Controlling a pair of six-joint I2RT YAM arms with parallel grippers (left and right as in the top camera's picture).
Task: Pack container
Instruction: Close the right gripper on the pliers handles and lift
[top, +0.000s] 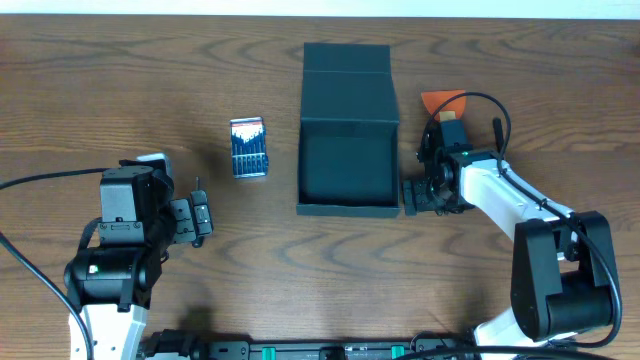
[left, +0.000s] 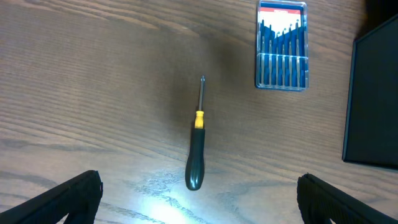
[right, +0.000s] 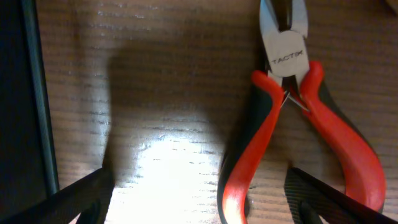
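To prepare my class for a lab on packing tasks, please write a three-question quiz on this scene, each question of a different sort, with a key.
1. True or false: the screwdriver lies inside the dark cardboard box.
2. Which tool lies on the table in the right wrist view? A) red-handled pliers B) hammer C) wrench
3. Fill in: in the overhead view, the blue screwdriver-bit case lies to the box's ____.
Key: 1 false; 2 A; 3 left.

The pliers (right: 286, 62) run off the right wrist picture: the tips at the top edge, the handle ends at the bottom. The container (right: 18, 93) is only a dark strip at the left edge there. The words on the small blue case (left: 282, 46) are too small to read.
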